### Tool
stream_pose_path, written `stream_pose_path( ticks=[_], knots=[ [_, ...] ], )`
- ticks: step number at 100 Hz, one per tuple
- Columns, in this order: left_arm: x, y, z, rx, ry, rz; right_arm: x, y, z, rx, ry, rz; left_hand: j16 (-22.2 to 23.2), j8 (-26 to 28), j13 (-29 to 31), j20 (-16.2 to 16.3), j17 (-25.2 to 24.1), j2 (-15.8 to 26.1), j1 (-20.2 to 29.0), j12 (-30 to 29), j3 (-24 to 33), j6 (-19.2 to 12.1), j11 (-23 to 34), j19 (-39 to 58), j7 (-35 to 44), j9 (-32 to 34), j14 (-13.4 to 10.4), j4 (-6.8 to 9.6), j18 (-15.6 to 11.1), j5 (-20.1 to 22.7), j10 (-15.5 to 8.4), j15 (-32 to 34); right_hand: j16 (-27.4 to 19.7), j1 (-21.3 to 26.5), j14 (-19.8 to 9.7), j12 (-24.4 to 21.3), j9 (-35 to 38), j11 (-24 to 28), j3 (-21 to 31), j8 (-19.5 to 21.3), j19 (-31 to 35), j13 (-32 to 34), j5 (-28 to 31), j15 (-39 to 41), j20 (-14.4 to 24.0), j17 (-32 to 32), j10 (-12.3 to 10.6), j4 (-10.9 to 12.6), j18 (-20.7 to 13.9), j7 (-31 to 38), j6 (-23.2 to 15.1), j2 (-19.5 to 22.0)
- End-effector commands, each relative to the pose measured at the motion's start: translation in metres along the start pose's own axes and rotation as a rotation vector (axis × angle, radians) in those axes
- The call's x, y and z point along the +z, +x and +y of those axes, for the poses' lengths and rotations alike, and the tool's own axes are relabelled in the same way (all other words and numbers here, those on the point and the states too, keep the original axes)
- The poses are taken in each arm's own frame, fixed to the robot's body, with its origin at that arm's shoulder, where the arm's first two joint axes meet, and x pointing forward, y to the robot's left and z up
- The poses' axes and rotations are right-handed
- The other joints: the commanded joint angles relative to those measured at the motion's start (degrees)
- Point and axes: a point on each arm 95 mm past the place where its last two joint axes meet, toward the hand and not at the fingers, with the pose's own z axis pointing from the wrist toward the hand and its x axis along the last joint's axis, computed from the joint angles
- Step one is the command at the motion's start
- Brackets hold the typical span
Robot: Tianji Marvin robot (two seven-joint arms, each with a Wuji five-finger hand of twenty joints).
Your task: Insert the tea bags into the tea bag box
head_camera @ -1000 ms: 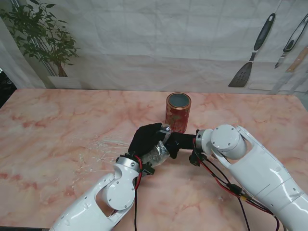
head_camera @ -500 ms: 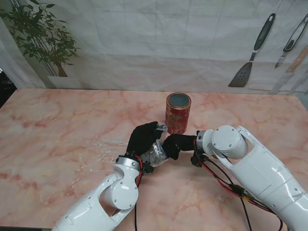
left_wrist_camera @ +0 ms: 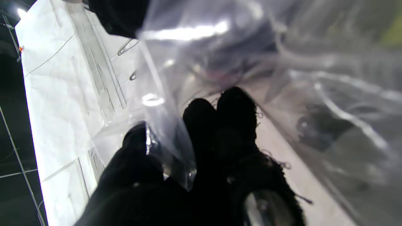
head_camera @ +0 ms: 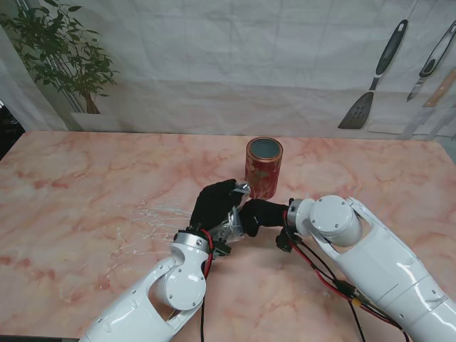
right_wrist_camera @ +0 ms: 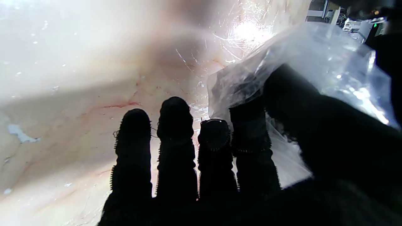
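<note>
Nothing looks loaded yet: the black-gloved left hand [head_camera: 216, 203] grips a crinkled clear plastic bag [head_camera: 231, 226] at the red cylindrical tea tin's [head_camera: 263, 167] seven o'clock, the black-gloved right hand [head_camera: 259, 214] pinching its edge.

Staged kitchen mock-up inside a lab, not a real home. A pink marble-look surface [head_camera: 85, 178] is carrying a red tea tin [head_camera: 264, 167]. Behind the tin a creased white backdrop sheet [head_camera: 235, 64] is hanging as the wall, fold lines showing. To the right of the tin, on that sheet, a black slotted spatula [head_camera: 370, 85] and two more utensils [head_camera: 431, 68] are showing flat, looking printed or stuck on. Far left of the tin a potted green plant [head_camera: 60, 53] is printed flat on the sheet, behind the surface's back corner. Left wrist view is showing a dark framework [left_wrist_camera: 11, 94] past the sheet's edge, suggesting a test rig room.
</note>
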Motion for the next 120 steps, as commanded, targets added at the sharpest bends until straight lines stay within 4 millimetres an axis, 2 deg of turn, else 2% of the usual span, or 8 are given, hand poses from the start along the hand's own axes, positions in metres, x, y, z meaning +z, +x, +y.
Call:
stream_pose_path(
  ticks=[1,14,46,84,99,107,120],
  knots=[
    [0.002,0.006,-0.001,-0.008,-0.005,0.009,-0.001,-0.002,-0.003,0.007,0.019,0.000,-0.8,2.1,9.7,-0.8,-8.3,1.9,4.3,-1.3,2.6,10.3,-3.0,16.2,3.5,2.5,11.0,1.63,3.8,2.6,-2.8,18.4,-0.7,1.9,0.5,1.9,-2.8,-0.1,2.6,4.9,-0.7,-2.3,-2.3,-1.0,-0.8,-1.5,0.2,3.3,0.4,2.9,-0.2,1.5],
    [0.001,0.002,-0.005,0.004,-0.016,-0.011,-0.006,-0.002,0.000,0.020,-0.009,-0.014,-0.8,2.1,9.7,-1.0,-8.3,1.9,4.4,-1.3,2.3,10.3,-3.1,16.3,3.5,2.5,11.0,1.65,3.9,2.6,-2.6,18.3,-0.8,1.8,1.1,2.7,-5.3,-0.3,4.8,10.2,-0.5,-4.6,-4.8,-1.9,-0.9,-2.5,1.1,5.1,0.5,5.3,1.5,2.6],
    [-0.001,-0.005,-0.008,0.033,-0.053,-0.033,-0.018,0.004,0.007,0.089,-0.111,0.006,-0.9,2.1,9.7,-1.1,-8.3,2.0,4.7,-1.3,1.8,10.2,-3.1,16.3,3.4,2.4,11.0,1.73,3.9,2.6,-2.7,18.4,-1.5,2.3,2.2,2.3,-11.7,-2.0,5.4,17.0,-1.4,-10.8,-8.4,-4.9,-2.0,-5.7,3.2,6.1,0.7,8.1,5.9,6.0],
    [0.000,-0.005,-0.010,0.049,-0.046,-0.040,-0.028,0.018,0.011,0.066,-0.191,0.005,-0.9,2.1,9.7,-1.2,-8.3,2.1,4.9,-1.3,1.3,10.2,-3.2,16.4,3.4,2.4,11.0,1.77,3.9,2.6,-2.7,18.4,-2.7,1.9,2.4,0.3,-13.4,-2.6,5.4,18.1,-1.8,-12.0,-8.8,-5.9,-2.6,-6.0,3.5,6.4,0.6,7.9,6.0,6.4],
    [0.001,-0.007,-0.010,0.059,-0.063,-0.051,-0.031,0.022,0.012,0.085,-0.225,0.011,-0.9,2.1,9.7,-1.2,-8.3,2.2,4.9,-1.4,1.1,10.1,-3.2,16.4,3.3,2.4,11.0,1.78,3.9,2.5,-2.8,18.4,-3.8,2.6,3.2,-1.5,-15.5,-3.6,4.3,18.3,-2.1,-14.0,-9.3,-6.9,-3.0,-6.7,4.8,5.8,1.0,7.9,6.5,7.0],
    [0.001,-0.009,-0.010,0.058,-0.070,-0.057,-0.032,0.024,0.014,0.078,-0.240,0.005,-0.9,2.1,9.7,-1.2,-8.3,2.2,5.1,-1.3,1.0,10.2,-3.2,16.4,3.3,2.4,11.0,1.81,3.9,2.6,-2.7,18.4,-8.4,2.7,3.5,-8.6,-17.7,-6.4,4.2,18.1,-2.0,-15.7,-9.2,-8.3,-3.5,-6.5,5.8,5.6,1.3,7.9,7.2,6.8],
    [0.001,-0.010,-0.012,0.059,-0.071,-0.062,-0.035,0.027,0.016,0.054,-0.279,-0.012,-0.9,2.1,9.7,-1.2,-8.3,2.2,5.2,-1.3,0.9,10.2,-3.2,16.4,3.3,2.4,11.0,1.82,3.9,2.6,-2.7,18.4,-9.8,2.7,3.5,-11.6,-18.0,-9.0,4.1,17.7,-2.0,-16.0,-8.8,-9.2,-3.7,-6.5,6.0,5.4,1.1,7.6,6.8,6.5]
  ],
)
